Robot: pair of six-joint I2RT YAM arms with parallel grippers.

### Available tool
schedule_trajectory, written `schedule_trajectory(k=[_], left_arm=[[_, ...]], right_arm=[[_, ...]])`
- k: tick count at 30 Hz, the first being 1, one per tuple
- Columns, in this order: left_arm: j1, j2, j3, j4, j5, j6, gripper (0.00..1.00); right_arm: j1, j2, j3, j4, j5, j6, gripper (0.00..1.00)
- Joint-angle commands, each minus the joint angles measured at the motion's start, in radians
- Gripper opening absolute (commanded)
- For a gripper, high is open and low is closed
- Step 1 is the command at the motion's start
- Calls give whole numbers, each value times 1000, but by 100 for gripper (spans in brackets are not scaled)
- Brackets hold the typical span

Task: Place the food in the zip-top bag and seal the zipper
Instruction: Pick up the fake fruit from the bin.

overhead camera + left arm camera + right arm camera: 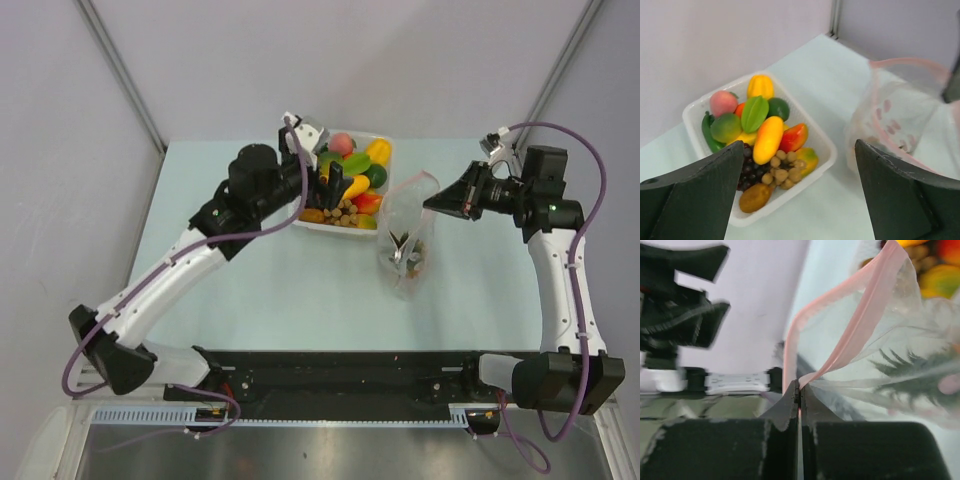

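Note:
The food (350, 180) lies piled in a white tray (300, 222); in the left wrist view I see the yellow mango (767, 137), dark grapes (747, 162) and brown bunch (782, 167). My left gripper (330, 188) hovers over the tray's near side, open and empty (797, 200). The clear zip-top bag (408, 235) stands right of the tray with its mouth open. My right gripper (431, 203) is shut on the pink zipper strip (865, 310) at the mouth's right end (799, 387). A piece with a spiky green top (910, 372) shows inside the bag.
The tray's rim (827, 160) is close to the bag (895, 125), with a narrow strip of pale table between them. Grey walls stand behind the table. A black rail (340, 375) runs along the near edge between the arm bases.

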Motion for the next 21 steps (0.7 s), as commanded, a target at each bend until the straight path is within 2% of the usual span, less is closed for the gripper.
schedule_trajectory(k=[1,5,10,14,21], left_arm=[[82,133,131,-144,170,124,95],[120,279,261,-227,233,233,93],[137,506,421,-291,239,320,87],[139,644,558,-328,232,327,86],[139,811,655,-382,141,365,84]], right_arm=[[-28,2,106,-330,256,-346,0],[-31,-13,111,-359,333,-366,0],[-30,-19,105,-371,404,-365,0],[-16,-16,94,-364,464,-335,0],[3,-16,73,-347,456,-315,0]])
